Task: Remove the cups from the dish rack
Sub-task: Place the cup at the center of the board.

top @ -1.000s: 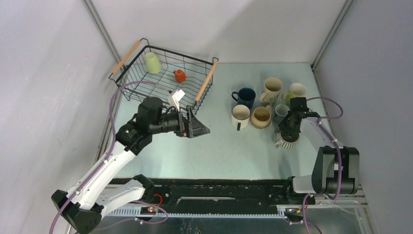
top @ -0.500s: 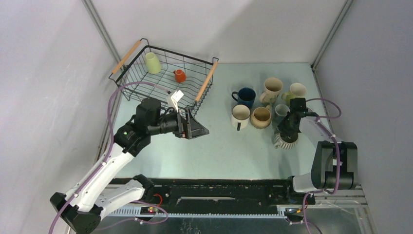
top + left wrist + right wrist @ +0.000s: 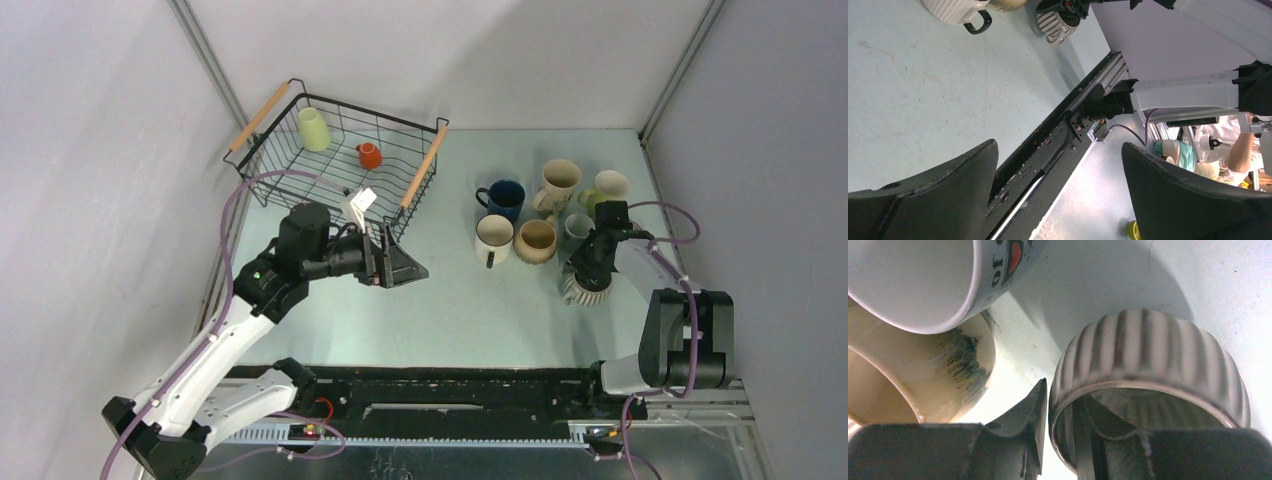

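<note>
The striped cup (image 3: 588, 289) was seen on the surface (image 3: 460, 310), beside a cluster of other cups (image 3: 537, 240). Its rim was straddled by the right hand (image 3: 1062, 392), with one finger inside and one outside; whether it was gripped could not be told. The left hand (image 3: 1058, 150) was spread wide and empty near the dish rack (image 3: 425, 165), where a pale green cup (image 3: 313, 129) and an orange cup (image 3: 369, 155) were seen.

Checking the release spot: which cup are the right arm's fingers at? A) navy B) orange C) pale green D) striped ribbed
D: the right gripper has one of its fingers outside and one inside the rim of the striped ribbed cup.
</note>
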You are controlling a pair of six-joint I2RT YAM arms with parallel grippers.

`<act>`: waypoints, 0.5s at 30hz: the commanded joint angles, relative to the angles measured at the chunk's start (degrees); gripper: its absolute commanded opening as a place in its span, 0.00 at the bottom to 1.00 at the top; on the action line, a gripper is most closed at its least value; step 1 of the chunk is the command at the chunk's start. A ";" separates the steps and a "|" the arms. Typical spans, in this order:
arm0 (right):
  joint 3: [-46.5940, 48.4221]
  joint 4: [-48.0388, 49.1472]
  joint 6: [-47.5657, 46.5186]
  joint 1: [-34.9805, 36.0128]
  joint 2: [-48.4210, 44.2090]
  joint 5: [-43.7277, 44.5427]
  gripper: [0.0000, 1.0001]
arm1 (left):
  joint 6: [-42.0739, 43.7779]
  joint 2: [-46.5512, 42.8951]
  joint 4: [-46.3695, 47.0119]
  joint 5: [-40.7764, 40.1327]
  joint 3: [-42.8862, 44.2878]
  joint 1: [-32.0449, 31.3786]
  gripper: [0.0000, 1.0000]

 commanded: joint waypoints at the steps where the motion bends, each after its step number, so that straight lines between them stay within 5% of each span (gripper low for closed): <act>1: 0.54 0.37 -1.06 -0.45 -0.43 0.36 0.33 | 1.00 -1.37 0.18 0.03 -1.85 -0.08 1.00; 7: 0.54 -1.79 -0.50 -0.45 -2.81 0.61 0.41 | 0.96 -1.72 -0.16 -0.17 -1.79 -0.08 1.00; 15: 0.54 -4.93 0.28 -0.06 -7.28 0.01 0.65 | 1.40 -0.71 -1.94 -1.20 0.00 -0.08 1.00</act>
